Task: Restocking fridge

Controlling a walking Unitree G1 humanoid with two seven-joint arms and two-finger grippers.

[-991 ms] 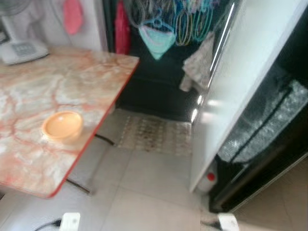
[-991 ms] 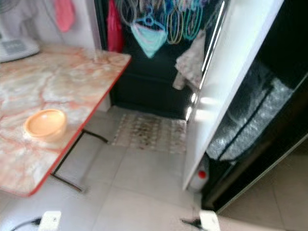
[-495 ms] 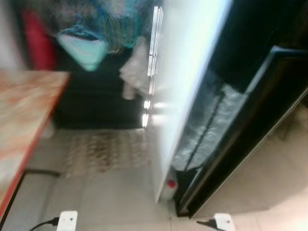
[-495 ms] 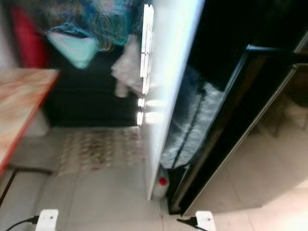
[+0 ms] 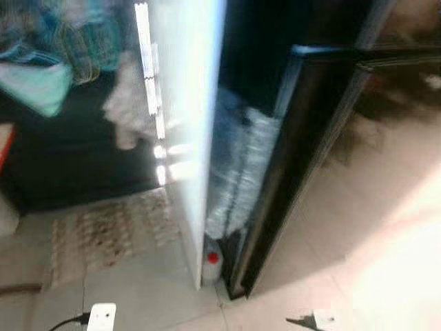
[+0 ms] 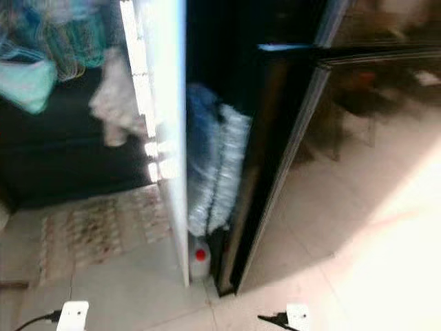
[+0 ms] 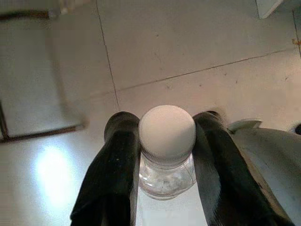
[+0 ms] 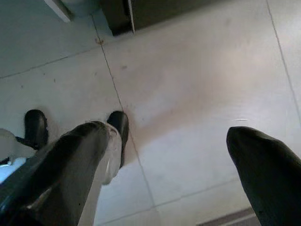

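My left gripper (image 7: 167, 157) is shut on the neck of a clear bottle with a white cap (image 7: 167, 128), and it hangs over pale floor tiles. My right gripper (image 8: 174, 165) is open, its fingers (image 8: 80, 160) wide apart with only floor between them. Ahead stands a tall white fridge panel (image 5: 186, 124) with a bright strip down its edge. Right of it leans a glossy black door (image 5: 296, 172). The picture from the head is blurred.
A bubble-wrap bundle (image 5: 238, 172) fills the gap between the white panel and the black door, with a small red-capped bottle (image 5: 212, 265) on the floor below it. A patterned mat (image 5: 110, 231) lies to the left under hanging clothes (image 5: 41, 62). Open sunlit tiles (image 5: 372, 248) lie to the right.
The camera has swung to the right. The marble table and the orange bowl have left the picture, and the white panel and black door now stand in the middle.
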